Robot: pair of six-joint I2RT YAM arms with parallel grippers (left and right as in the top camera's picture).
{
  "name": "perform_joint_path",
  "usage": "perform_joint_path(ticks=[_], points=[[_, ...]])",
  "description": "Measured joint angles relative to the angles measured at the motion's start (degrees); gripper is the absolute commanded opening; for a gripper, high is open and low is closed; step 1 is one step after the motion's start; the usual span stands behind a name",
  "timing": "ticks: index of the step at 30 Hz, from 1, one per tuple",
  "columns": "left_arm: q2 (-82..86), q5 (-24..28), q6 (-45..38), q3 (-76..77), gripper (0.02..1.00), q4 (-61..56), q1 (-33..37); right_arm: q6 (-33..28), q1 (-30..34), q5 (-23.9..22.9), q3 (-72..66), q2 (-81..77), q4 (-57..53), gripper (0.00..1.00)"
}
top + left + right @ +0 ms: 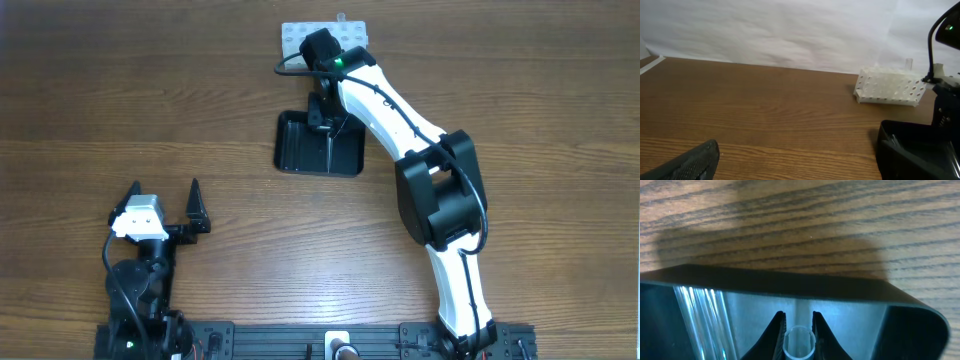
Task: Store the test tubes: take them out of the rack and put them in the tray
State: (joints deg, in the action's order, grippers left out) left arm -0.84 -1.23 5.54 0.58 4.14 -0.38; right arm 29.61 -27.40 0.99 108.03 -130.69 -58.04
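Observation:
The white test tube rack [326, 40] stands at the far side of the table, with one clear tube [342, 17] still upright in it; in the left wrist view the rack [889, 87] and that tube [909, 63] stand far off. The black tray [300, 150] lies just in front of the rack. My right gripper [325, 122] hangs over the tray, shut on a clear test tube [800, 343] held between its fingers [779, 330]. Other tubes [702, 315] lie inside the tray [790, 282]. My left gripper [165, 196] rests open at the near left, holding nothing.
The right arm [400, 120] stretches diagonally from the near right up to the tray. Bare wooden tabletop [120, 100] surrounds the rack and tray. A white wall [765, 30] rises behind the table's far edge.

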Motion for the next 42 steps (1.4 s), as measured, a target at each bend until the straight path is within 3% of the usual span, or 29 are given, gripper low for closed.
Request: perform_joint_path(ticks=[2,7,18,25,28,30,42], points=[[0.0,0.0,0.0,0.0,0.998,0.0,0.0,0.0,0.0,0.0,0.0,-0.2,0.5,0.163],[0.0,0.0,0.0,0.0,0.996,0.0,0.0,0.3,0.0,0.0,0.0,-0.5,1.9,0.279],[0.0,0.0,0.0,0.0,0.998,0.0,0.0,0.2,0.0,0.6,1.9,-0.9,-0.9,0.351],[0.0,0.0,0.0,0.0,0.998,0.0,0.0,-1.5,0.4,0.4,17.4,-0.9,-11.0,0.389],[0.0,0.0,0.0,0.0,0.998,0.0,0.0,-2.5,0.9,-1.6,24.0,-0.9,-12.1,0.470],[0.0,0.0,0.0,0.0,0.998,0.0,0.0,-3.0,1.4,-3.8,27.1,-0.9,-11.5,0.581],[0.0,0.0,0.0,0.0,0.998,0.0,0.0,-7.4,5.7,-15.4,29.1,-1.2,0.5,0.724]])
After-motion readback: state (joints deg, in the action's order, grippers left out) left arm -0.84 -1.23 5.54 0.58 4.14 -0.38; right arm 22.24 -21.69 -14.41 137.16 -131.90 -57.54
